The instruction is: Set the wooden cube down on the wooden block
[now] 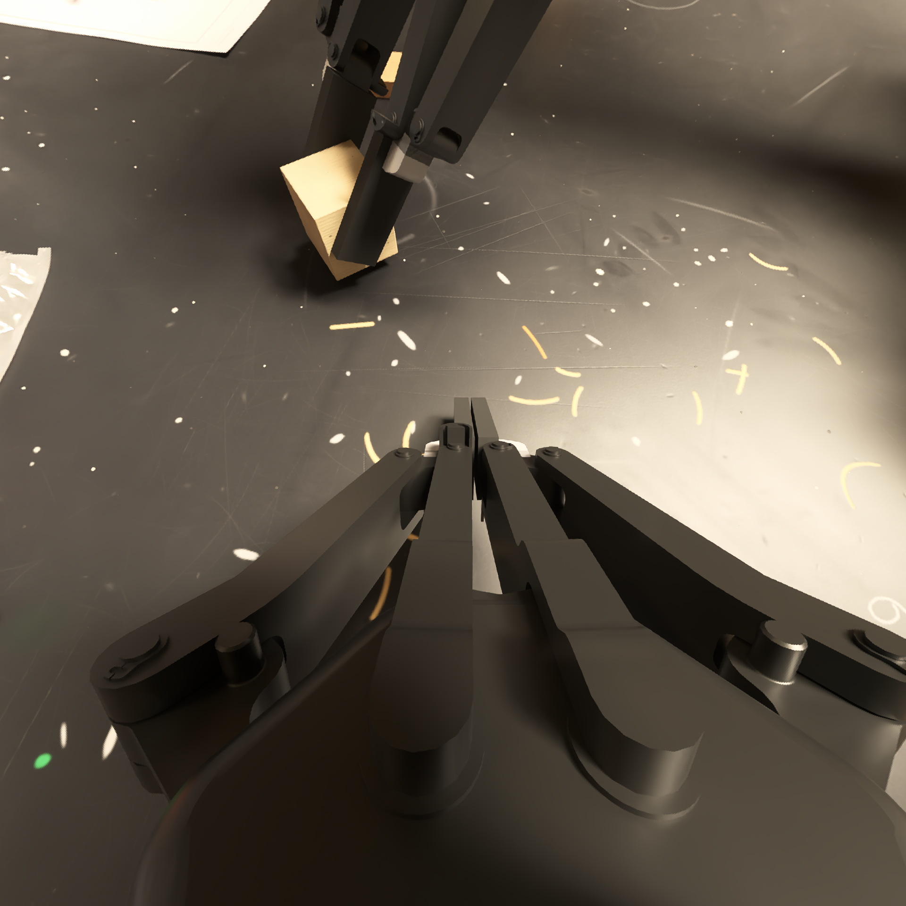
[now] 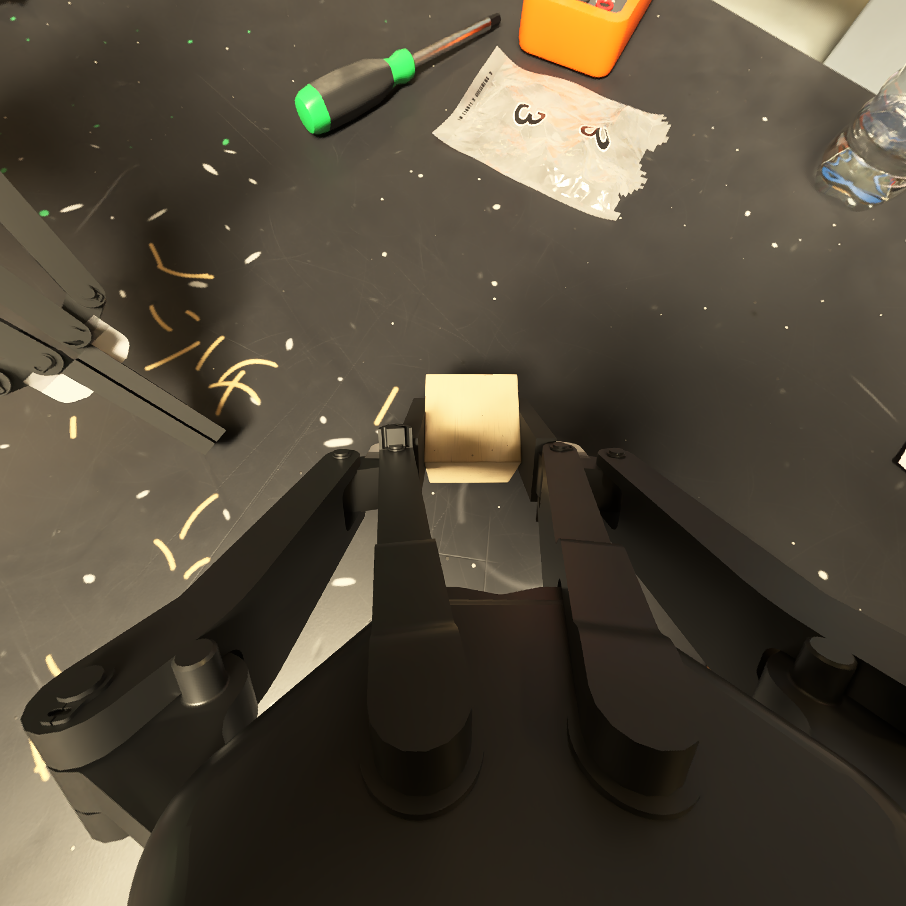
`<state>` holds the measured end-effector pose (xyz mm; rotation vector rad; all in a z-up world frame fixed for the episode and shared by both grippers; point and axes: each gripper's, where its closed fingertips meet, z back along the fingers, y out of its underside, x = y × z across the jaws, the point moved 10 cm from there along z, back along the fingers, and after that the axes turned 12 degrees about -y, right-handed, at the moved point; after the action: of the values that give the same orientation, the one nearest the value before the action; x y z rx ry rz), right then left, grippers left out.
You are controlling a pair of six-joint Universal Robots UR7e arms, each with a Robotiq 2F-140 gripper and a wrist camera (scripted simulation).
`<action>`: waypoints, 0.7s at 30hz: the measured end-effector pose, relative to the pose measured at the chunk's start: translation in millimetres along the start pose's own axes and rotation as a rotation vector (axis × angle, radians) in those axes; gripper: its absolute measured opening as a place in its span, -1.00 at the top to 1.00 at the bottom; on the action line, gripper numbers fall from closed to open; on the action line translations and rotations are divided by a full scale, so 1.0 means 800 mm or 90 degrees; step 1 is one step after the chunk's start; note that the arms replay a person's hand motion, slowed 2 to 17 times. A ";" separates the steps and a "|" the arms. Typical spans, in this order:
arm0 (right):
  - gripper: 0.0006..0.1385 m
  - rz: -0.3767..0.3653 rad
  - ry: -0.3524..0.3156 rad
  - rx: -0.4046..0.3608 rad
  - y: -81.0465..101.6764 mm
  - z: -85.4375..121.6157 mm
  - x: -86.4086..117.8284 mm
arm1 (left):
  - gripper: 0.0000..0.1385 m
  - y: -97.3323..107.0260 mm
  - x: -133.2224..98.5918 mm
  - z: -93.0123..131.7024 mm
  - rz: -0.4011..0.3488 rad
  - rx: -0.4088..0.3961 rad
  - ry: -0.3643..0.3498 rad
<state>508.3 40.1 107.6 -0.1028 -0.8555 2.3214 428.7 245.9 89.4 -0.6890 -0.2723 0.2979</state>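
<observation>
Between the fingers of the right pincer [image 2: 471, 431] sits the wooden cube [image 2: 470, 419], clamped on both sides and tilted, its lower corner at or just above the dark, scratched bench [image 2: 637, 318]; I cannot tell whether it touches. A second piece of pale wood [image 1: 391, 68], perhaps the wooden block, peeks out behind that pincer, mostly hidden. The left pincer [image 1: 470, 409] hangs nearby with its fingers pressed together, empty. Farther off lie a green-handled screwdriver [image 2: 363, 90], a clear plastic bag [image 2: 554, 132], an orange device [image 2: 578, 34] and a plastic bottle [image 2: 868, 147].

Left gripper [image 1: 469, 409] pressed together over the dark table [image 1: 637, 304]; beyond, right gripper [image 1: 343, 230] clamps the wooden cube [image 1: 318, 196].
</observation>
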 end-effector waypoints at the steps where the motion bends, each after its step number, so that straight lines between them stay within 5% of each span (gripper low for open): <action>1: 0.36 0.001 0.001 -0.002 0.000 -0.001 0.001 | 0.98 0.000 0.000 0.000 0.000 0.000 0.000; 6: 0.36 0.017 0.004 -0.009 -0.001 -0.007 0.014 | 0.98 0.000 0.000 0.000 0.002 0.001 0.003; 21: 0.36 0.105 -0.071 -0.012 -0.004 -0.023 0.075 | 0.98 0.000 0.000 0.000 0.003 0.000 0.004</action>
<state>468.2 88.2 103.5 -0.0538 -0.9572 2.4917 428.8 245.8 89.5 -0.6899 -0.2642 0.3002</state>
